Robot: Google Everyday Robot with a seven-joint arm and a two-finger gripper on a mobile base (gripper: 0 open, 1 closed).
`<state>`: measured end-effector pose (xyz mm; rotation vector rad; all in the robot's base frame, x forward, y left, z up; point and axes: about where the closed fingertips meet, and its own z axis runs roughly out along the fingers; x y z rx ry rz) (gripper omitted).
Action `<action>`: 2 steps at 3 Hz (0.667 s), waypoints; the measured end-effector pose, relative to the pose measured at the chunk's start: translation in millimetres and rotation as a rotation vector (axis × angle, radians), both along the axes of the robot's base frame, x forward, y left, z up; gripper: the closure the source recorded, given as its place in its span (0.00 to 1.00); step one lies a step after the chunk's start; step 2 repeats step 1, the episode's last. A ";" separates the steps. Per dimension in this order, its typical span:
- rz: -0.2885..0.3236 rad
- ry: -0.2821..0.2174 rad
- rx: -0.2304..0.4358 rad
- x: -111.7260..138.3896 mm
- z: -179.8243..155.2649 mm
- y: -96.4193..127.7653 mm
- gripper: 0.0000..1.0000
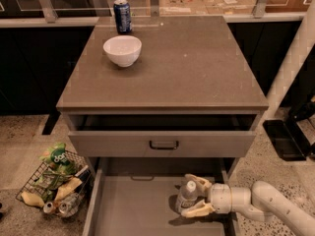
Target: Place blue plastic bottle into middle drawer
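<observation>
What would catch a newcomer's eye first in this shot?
The pale gripper is at the blue plastic bottle inside the open middle drawer, low right. A white bowl and a dark blue can sit far left on the cabinet top. A full wire basket stands on the floor, left.

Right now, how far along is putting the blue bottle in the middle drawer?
Done: the middle drawer is open and the blue plastic bottle leans inside it, near the right wall. In hand: the gripper reaches in from the right, fingers open around the bottle. Left: back out. Whether the bottle's base touches the floor, I cannot tell.
</observation>
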<state>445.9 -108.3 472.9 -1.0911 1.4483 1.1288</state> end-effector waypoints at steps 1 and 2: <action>0.000 0.000 0.000 0.0 0.0 0.2 0.00; 0.000 0.000 0.000 0.0 0.0 0.2 0.00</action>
